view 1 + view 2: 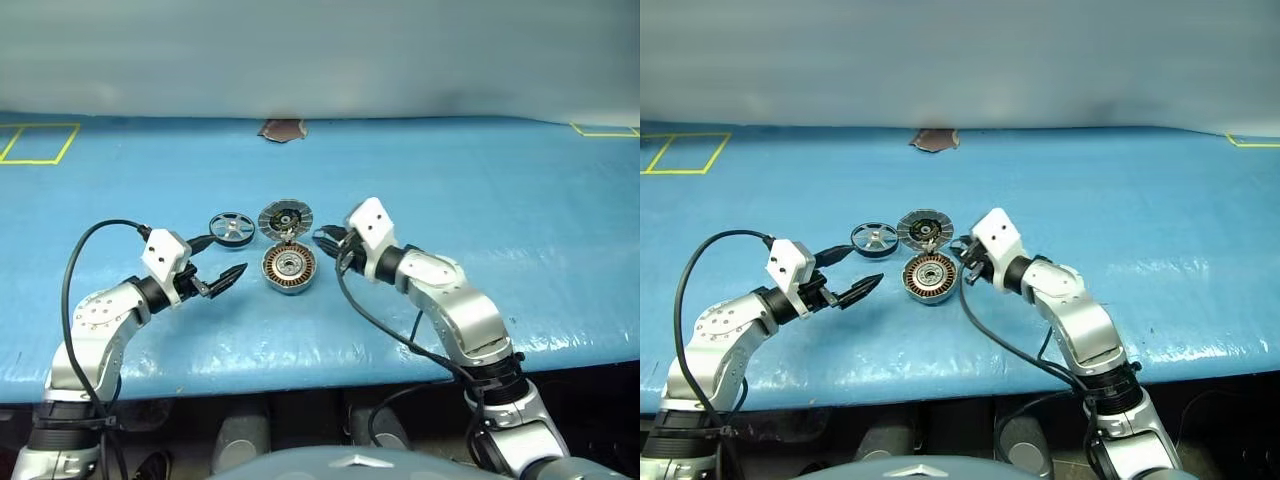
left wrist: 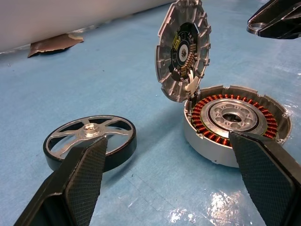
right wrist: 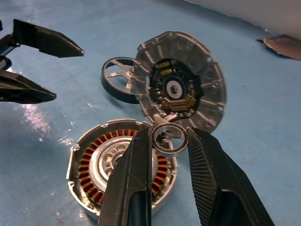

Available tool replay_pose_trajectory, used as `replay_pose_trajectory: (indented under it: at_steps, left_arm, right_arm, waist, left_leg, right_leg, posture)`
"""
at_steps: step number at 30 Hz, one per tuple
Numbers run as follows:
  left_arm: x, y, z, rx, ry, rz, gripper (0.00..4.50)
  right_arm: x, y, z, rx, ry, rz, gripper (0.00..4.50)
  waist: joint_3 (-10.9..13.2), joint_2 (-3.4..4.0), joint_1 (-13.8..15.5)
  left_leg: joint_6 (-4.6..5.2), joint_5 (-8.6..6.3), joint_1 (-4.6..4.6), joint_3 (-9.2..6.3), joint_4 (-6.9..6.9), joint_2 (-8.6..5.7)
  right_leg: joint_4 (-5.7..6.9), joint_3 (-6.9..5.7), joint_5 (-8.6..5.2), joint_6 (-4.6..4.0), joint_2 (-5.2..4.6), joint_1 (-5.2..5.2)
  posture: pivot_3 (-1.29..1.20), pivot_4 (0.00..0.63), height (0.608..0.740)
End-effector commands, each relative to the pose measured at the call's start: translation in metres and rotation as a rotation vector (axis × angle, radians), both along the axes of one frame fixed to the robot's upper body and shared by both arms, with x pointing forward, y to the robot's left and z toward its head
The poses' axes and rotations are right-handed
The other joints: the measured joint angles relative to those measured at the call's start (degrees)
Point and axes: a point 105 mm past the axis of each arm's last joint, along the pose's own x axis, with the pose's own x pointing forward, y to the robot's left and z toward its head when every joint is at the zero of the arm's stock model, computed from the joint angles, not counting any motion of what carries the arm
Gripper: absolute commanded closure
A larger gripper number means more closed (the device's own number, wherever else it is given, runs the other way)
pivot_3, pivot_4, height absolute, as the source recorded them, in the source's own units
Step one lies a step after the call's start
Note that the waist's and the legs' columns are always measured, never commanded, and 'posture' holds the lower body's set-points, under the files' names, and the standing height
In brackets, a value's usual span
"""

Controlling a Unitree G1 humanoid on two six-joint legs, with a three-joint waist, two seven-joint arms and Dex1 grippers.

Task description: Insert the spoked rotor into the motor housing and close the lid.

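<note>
The motor housing [image 1: 289,268] lies flat on the blue table, its copper windings ringing a silver centre. Its lid [image 1: 285,218] stands tilted up behind it, joined at the housing's far rim, dark inner face showing [image 3: 176,87]. The spoked rotor [image 1: 231,228] lies flat to the left of the lid, clear of both grippers. My left gripper [image 1: 222,258] hangs open just left of the housing, empty, the rotor [image 2: 89,141] and the housing [image 2: 235,120] ahead of it. My right gripper [image 3: 170,137] hovers over the housing's right rim, shut on a thin silver ring [image 3: 170,138].
A brown torn patch [image 1: 283,129] marks the table's far edge. Yellow tape outlines lie at the far left [image 1: 40,142] and far right [image 1: 605,129]. The table's front edge [image 1: 300,365] runs just below both arms.
</note>
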Motion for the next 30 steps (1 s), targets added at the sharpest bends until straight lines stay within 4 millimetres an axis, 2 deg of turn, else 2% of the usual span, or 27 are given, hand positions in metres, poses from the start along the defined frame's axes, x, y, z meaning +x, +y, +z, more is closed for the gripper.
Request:
replay_pose_trajectory:
  at_steps: [1, 9, 14, 21, 30]
  left_arm:
    - [0.003, -0.001, 0.014, 0.002, -0.052, -0.008, 0.00]
    - [0.003, 0.000, 0.015, 0.004, -0.058, 0.000, 0.00]
    - [0.001, 0.002, 0.015, 0.004, -0.063, 0.016, 0.00]
    - [0.000, 0.003, 0.014, 0.003, -0.063, 0.027, 0.00]
    - [0.000, 0.002, 0.014, 0.002, -0.061, 0.025, 0.00]
  right_arm:
    - [-0.001, 0.013, 0.002, -0.008, -0.013, 0.042, 3.73]
    - [0.005, 0.033, -0.012, 0.003, 0.039, 0.068, 3.73]
    - [-0.003, 0.046, -0.024, -0.011, 0.077, 0.121, 3.73]
    - [0.001, 0.043, -0.035, -0.039, 0.100, 0.095, 3.73]
    - [0.007, 0.037, -0.033, -0.046, 0.082, 0.067, 3.73]
  waist:
    - [0.00, 0.00, 0.10]
    - [0.00, 0.00, -0.05]
    - [0.00, 0.00, -0.08]
    - [0.00, 0.00, -0.06]
    - [0.00, 0.00, -0.11]
  left_leg:
    - [0.00, 0.00, -0.01, 0.01, 0.00, -0.01]
    - [0.00, 0.00, 0.00, 0.00, -0.03, 0.02]
    - [0.00, 0.00, -0.01, 0.00, -0.04, 0.01]
    - [0.00, 0.00, 0.00, 0.00, -0.02, 0.01]
    - [0.00, 0.00, 0.00, 0.01, -0.04, 0.01]
  right_leg:
    - [-0.01, 0.00, 0.00, 0.00, -0.01, 0.00]
    - [0.01, -0.01, 0.00, 0.00, 0.02, -0.02]
    - [0.00, -0.01, 0.00, 0.00, 0.01, -0.02]
    - [0.00, -0.01, 0.00, 0.00, 0.01, -0.02]
    - [0.00, -0.01, 0.00, 0.00, 0.01, -0.03]
  posture:
    - [0.00, 0.150, 0.740]
    - [0.00, 0.150, 0.740]
    - [0.00, 0.150, 0.740]
    - [0.00, 0.150, 0.740]
    - [0.00, 0.150, 0.740]
